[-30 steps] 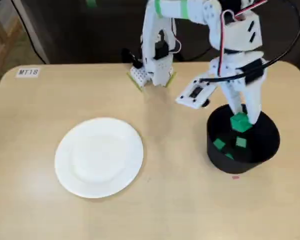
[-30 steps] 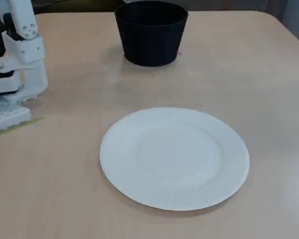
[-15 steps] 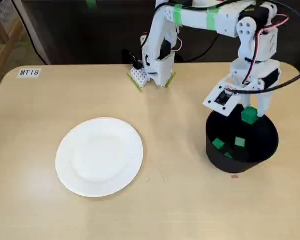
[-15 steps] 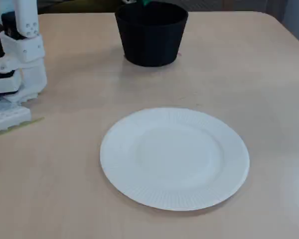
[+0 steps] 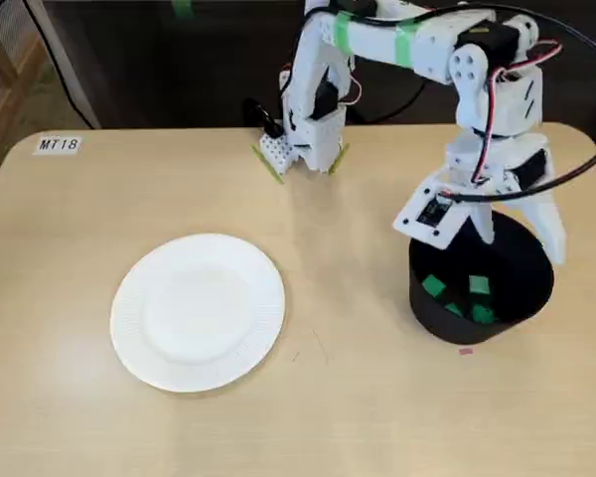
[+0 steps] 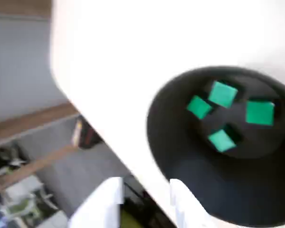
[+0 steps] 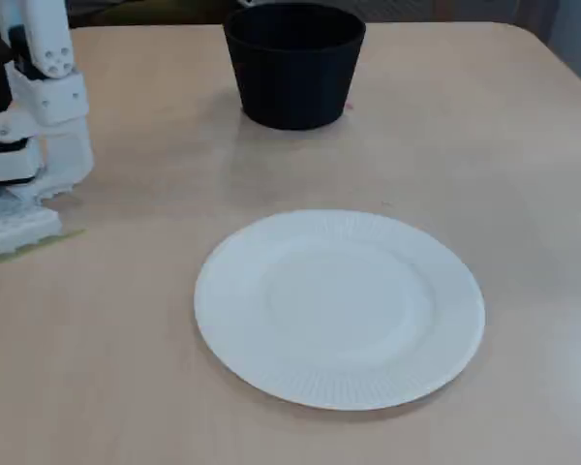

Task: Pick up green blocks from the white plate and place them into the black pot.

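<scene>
Gripper (image 5: 518, 237) hangs just above the black pot (image 5: 429, 316) with jaws spread wide and gripping nothing, four green blocks (image 6: 222, 93) lie loose on the pot's bottom in the wrist view, white paper plate (image 5: 199, 311) sits well apart on the table (image 5: 70, 417).

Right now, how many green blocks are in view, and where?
4. In the wrist view all lie inside the black pot: one green block at top, others left, right, bottom. The white plate holds none. The pot's near wall may hide others.
</scene>
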Controlling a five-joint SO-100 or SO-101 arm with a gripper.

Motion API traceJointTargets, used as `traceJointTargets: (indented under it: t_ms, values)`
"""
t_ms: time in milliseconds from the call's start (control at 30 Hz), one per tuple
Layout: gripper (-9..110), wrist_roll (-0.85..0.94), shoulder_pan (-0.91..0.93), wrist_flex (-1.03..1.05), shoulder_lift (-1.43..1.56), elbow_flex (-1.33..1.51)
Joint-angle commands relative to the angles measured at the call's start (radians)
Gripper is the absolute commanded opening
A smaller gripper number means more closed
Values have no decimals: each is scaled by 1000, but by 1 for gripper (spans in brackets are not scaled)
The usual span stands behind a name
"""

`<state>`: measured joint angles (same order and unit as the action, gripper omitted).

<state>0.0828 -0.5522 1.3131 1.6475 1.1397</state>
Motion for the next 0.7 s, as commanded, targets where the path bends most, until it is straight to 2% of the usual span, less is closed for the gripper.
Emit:
traceJointTargets:
  t_ms: [0,133,233,400,633,667]
  values:
    - [-2,0,143,-103,209,-48]
    - [-2,-6,298,-158,359,-31]
    - [-2,-18,377,-173,512,103]
    - [-2,-129,466,-402,1065,792]
    - [-2,-138,445,-385,1598,1411]
    - [-2,-120,433,-373,1597,1457]
